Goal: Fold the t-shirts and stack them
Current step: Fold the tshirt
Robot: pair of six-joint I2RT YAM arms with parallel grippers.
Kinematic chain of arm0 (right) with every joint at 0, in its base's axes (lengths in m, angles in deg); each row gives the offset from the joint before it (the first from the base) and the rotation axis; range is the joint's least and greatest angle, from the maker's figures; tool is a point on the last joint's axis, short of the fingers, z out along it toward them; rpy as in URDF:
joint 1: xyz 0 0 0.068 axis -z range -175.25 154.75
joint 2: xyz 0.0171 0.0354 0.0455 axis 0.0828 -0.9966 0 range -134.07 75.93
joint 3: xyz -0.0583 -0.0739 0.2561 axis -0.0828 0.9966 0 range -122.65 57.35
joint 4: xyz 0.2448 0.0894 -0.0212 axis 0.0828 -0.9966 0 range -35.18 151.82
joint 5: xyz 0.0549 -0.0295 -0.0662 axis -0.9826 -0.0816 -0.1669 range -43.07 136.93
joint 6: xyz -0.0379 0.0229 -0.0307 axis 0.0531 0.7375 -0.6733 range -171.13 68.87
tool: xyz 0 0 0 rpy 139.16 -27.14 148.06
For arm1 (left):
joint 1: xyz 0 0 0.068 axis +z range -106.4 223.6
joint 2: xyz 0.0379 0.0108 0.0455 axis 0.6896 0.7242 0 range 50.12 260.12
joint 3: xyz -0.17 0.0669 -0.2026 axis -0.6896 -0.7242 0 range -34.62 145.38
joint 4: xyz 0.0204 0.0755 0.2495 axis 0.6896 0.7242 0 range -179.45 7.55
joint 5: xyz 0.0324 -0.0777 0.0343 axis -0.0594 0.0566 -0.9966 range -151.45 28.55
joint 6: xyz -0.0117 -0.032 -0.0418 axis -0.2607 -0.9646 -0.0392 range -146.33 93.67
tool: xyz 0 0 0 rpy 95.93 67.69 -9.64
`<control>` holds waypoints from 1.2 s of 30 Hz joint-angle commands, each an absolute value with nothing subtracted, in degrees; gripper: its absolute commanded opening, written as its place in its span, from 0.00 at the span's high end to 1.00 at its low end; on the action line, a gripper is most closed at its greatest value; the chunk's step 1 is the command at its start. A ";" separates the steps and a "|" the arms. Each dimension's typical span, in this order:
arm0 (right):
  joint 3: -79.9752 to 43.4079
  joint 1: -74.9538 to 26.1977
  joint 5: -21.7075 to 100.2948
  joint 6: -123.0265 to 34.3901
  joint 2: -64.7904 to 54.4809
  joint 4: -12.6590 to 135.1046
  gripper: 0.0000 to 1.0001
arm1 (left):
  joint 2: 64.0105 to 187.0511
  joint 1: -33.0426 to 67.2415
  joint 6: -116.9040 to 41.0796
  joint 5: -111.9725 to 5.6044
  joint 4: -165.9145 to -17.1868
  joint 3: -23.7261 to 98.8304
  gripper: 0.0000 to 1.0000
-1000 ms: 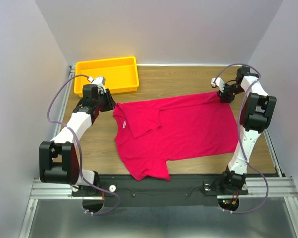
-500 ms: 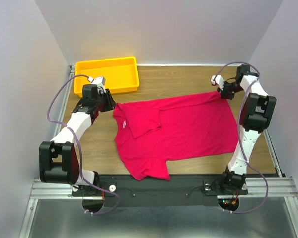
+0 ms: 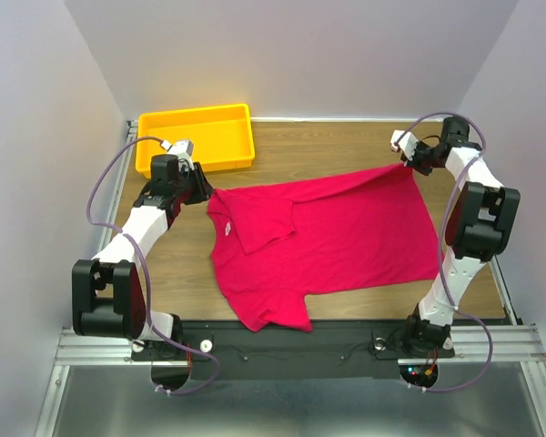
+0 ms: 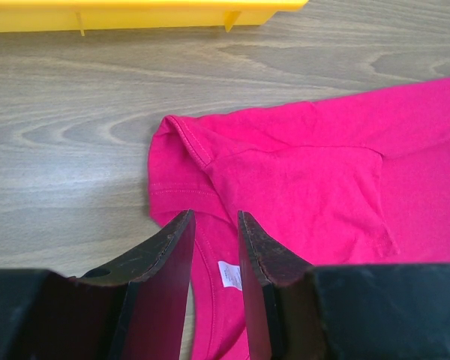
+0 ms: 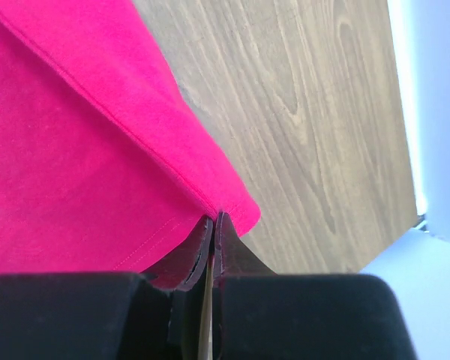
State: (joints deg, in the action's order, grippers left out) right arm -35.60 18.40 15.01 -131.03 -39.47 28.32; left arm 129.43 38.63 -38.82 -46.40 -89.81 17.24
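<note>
A single crimson-pink t-shirt (image 3: 328,237) lies spread flat on the wooden table, with one sleeve folded over its chest. Its collar and white neck label (image 4: 229,274) point left. My left gripper (image 3: 198,188) hovers at the collar with its jaws apart, and the collar cloth shows in the gap (image 4: 214,217). My right gripper (image 3: 408,164) is at the shirt's far right corner. In the right wrist view it (image 5: 213,217) is shut on that hem corner (image 5: 236,206), and the cloth rises slightly to it.
A yellow plastic tray (image 3: 197,137) stands at the back left, close behind the left gripper; its rim (image 4: 135,15) shows in the left wrist view. Grey walls enclose the table on three sides. Bare wood (image 3: 328,146) lies behind the shirt.
The right gripper has shut on the shirt's far right corner and drawn it a little toward the back wall. The left arm has stayed put.
</note>
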 commanded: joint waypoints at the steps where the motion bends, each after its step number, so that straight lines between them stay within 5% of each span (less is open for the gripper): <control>1: -32.83 17.67 13.71 -132.95 -35.96 35.19 0.99 | 128.26 39.03 -38.55 -45.27 -91.99 15.83 0.59; 10: -23.52 17.58 18.27 -140.34 -34.73 35.10 0.95 | 128.35 39.29 -38.64 -44.57 -92.44 15.30 0.59; 19: -23.07 20.91 17.15 -134.02 -31.31 35.10 0.57 | 127.29 40.08 -37.76 -44.57 -91.82 15.13 0.59; 23: -27.09 21.27 15.56 -122.82 -32.08 35.10 0.46 | 127.03 40.35 -37.76 -44.31 -91.99 15.04 0.59; 36: -48.11 21.36 17.84 -65.47 -48.43 34.58 0.45 | 127.47 40.70 -38.37 -42.46 -93.49 13.64 0.59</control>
